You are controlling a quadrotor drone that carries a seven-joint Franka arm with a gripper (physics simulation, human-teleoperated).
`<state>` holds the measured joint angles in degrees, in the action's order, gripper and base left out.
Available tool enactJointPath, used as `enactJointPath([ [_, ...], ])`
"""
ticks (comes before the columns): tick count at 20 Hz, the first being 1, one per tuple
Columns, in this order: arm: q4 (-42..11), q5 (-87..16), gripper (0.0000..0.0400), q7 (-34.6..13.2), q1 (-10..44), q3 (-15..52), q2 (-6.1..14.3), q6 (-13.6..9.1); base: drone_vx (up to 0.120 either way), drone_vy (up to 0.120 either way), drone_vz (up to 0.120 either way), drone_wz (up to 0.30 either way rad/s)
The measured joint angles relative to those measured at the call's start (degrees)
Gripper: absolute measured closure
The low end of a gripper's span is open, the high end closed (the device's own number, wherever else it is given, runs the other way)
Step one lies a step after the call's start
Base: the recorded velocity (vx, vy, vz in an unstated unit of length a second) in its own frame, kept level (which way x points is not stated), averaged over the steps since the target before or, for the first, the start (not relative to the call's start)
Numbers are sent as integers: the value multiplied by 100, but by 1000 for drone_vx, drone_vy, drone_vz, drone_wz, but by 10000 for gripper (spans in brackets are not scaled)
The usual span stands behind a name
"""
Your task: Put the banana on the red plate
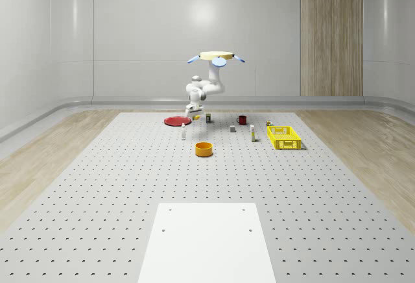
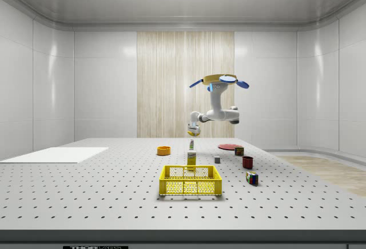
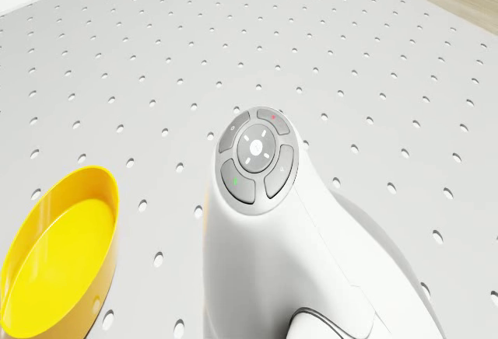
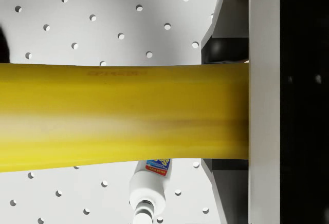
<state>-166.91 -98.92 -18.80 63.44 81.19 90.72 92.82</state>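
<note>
The drone hovers above the table, near the red plate just left of the whole-scene view's middle. Its gripper grips the banana tightly, up in the air.

The room is enclosed by glossy pale wall panels, broken by one wood-slat panel; a perforated grey counter is bordered by wooden floor

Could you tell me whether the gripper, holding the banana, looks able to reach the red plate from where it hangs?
Probably yes. The gripper, shut on the yellow banana, hangs below the hovering drone, just beside the flat red plate, with nothing standing between them.
</note>
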Motion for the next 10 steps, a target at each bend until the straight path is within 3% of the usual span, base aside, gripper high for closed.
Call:
enactJointPath([
  [10, 2, 34, 207, 1711, 10, 11, 75, 78, 0, 0, 0, -300],
])
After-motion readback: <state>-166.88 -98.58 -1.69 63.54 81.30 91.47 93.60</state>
